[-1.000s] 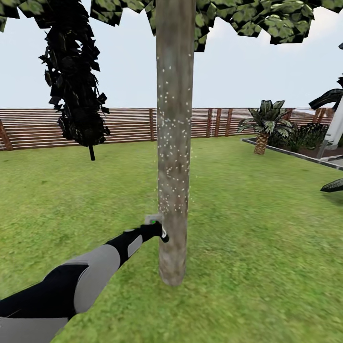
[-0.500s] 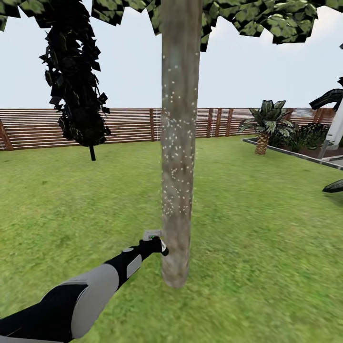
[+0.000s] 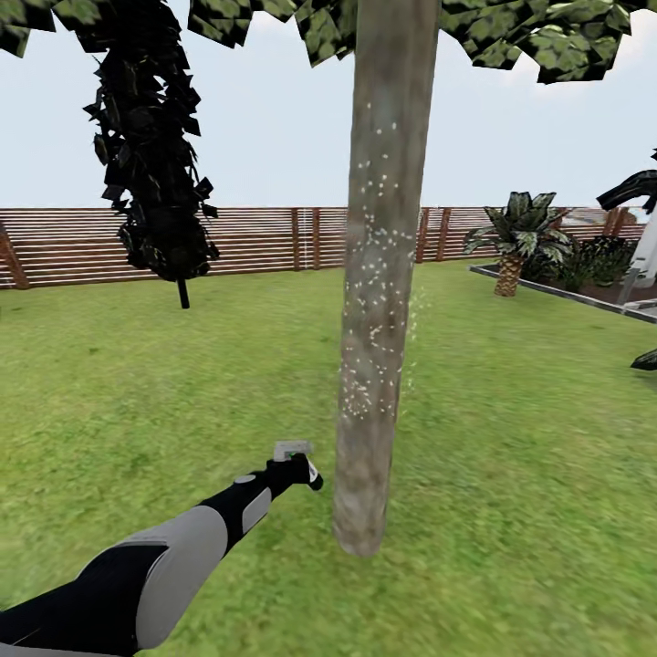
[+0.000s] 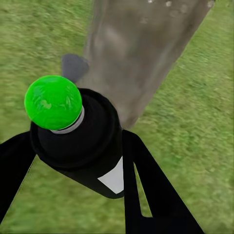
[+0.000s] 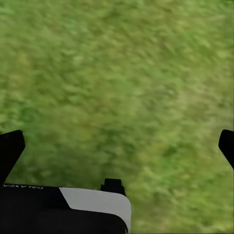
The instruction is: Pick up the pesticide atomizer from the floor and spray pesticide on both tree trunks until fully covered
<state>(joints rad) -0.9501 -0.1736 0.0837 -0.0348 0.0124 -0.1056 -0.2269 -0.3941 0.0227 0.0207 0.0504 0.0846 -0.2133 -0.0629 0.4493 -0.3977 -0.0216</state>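
Since a second ago my head camera has swung, so the thick grey-brown bark tree trunk (image 3: pixel 379 292) sits further toward my right side of the head view than it did; my left gripper (image 3: pixel 297 470) keeps much the same place in the picture, and a gap of grass has opened between it and the bark where before it looked almost touching. I take this as my own view and base shifting, not the tree.

My left gripper's two black fingers (image 4: pixel 151 190) are clamped around the small dark bottle with a white label, the pesticide atomizer (image 4: pixel 78 134), whose pale spray head (image 3: pixel 293 449) rises above my wrist. In the left wrist view a bright green round cap (image 4: pixel 52 102) sits on the bottle's near end. My right gripper (image 5: pixel 117 146) is spread wide over the green grass lawn (image 5: pixel 117 87) and holds nothing.

The trunk stands upright, its long axis vertical, ahead and to the right of my left gripper and near it, so the left arm is the one to use. Fine white specks of pesticide (image 3: pixel 370 383) dot the middle band of the bark, thinning upward, with a few drifting beside its right edge. The lowest stretch, level with my gripper and down to the grass, looks bare, so I judge the coverage unfinished and the nozzle needs aiming right and low.
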